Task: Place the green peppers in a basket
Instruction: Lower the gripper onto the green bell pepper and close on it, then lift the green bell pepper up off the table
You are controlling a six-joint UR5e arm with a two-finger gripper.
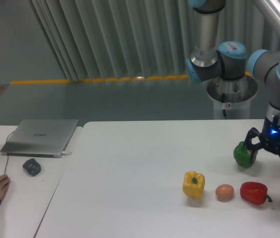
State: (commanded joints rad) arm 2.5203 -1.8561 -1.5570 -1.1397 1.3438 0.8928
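1. green pepper [243, 154] sits on the table [140, 168] at the far right, with the gripper [273, 154] spread wide just beside it, both fingers higher than it and not touching.
2. nothing is lifted yet (no basket is in view), so grasping, carrying and placing all remain.

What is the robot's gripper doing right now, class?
Gripper: fingers spread wide and well above the table, higher than the glossy dark green bell pepper, not closed on it; open.
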